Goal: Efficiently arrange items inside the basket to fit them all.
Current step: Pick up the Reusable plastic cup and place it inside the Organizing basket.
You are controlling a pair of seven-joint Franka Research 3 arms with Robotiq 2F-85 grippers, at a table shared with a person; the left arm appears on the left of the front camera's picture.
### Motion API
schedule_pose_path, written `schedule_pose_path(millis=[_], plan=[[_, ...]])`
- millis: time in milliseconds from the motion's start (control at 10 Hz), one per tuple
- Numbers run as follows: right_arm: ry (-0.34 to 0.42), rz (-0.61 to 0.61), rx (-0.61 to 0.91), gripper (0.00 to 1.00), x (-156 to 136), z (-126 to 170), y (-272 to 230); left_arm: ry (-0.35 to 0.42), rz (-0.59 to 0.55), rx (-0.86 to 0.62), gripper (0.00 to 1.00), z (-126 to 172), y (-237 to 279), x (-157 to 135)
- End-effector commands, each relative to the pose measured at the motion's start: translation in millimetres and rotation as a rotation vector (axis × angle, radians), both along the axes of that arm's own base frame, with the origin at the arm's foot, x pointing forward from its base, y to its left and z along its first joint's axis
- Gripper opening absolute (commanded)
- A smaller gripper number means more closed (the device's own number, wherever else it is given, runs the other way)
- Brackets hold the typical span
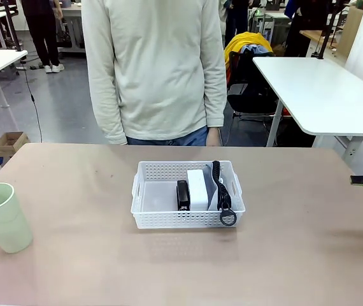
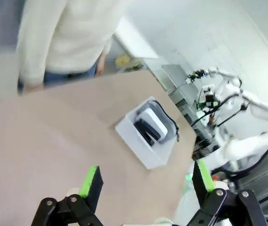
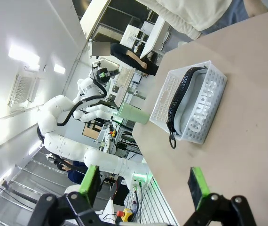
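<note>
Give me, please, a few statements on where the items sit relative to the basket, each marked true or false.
1. The pale green cup stands inside the basket. False: it stands on the table, well off to the basket's left.
2. The black stapler lies in the basket beside the white clock. True.
3. The strap of the pouch hangs over the basket's near rim. True.
4. The left gripper grips the cup. False: its jaws stand open and empty.

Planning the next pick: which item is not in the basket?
The pale green cup, upright on the table's left side; the stapler, clock and pouch all stand inside the basket.
</note>
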State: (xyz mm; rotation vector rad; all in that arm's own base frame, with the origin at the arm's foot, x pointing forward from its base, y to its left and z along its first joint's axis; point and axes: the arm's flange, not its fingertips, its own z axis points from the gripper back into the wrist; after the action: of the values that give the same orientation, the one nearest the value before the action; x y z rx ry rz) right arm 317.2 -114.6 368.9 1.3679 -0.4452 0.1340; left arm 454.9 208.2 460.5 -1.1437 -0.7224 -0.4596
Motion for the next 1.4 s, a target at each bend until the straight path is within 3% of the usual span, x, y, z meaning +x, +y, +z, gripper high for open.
schedule_pose_path(millis=[0,200,300,500,600,700,1000,1100,1300], plan=[[-0.017,0.014,-0.004,1.00,-5.2,0.1,-0.9,-0.316,-0.182,-0.156,1.00,-1.7,-15.1,20.1],[-0.017,0.014,-0.004,1.00,-5.2,0.1,-0.9,-0.591,-0.298,-0.119,1.00,0.5,-25.5,13.6],[-0.017,0.014,-0.004,1.00,-5.2,0.1,-0.9,-0.665,-0.308,0.015,1.00,-5.4,-25.5,9.4],[-0.017,0.014,-0.004,1.00,-5.2,0.1,-0.9,-0.886,-0.142,0.241,1.00,-27.2,-12.2,6.1],[-0.017,0.014,-0.004,1.00,-5.2,0.1,-0.9,-0.945,-0.023,0.396,1.00,-36.3,-1.0,8.6],[-0.017,0.014,-0.004,1.00,-5.2,0.1,-0.9,-0.783,-0.272,0.121,1.00,-10.7,-16.9,13.1],[-0.017,0.014,-0.004,1.00,-5.2,0.1,-0.9,-0.783,-0.272,0.121,1.00,-10.7,-16.9,13.1],[-0.017,0.014,-0.004,1.00,-5.2,0.1,-0.9,-0.822,-0.240,0.157,1.00,-20.8,-15.0,13.0],[-0.017,0.014,-0.004,1.00,-5.2,0.1,-0.9,-0.793,-0.266,0.260,1.00,-49.1,-12.8,31.1]])
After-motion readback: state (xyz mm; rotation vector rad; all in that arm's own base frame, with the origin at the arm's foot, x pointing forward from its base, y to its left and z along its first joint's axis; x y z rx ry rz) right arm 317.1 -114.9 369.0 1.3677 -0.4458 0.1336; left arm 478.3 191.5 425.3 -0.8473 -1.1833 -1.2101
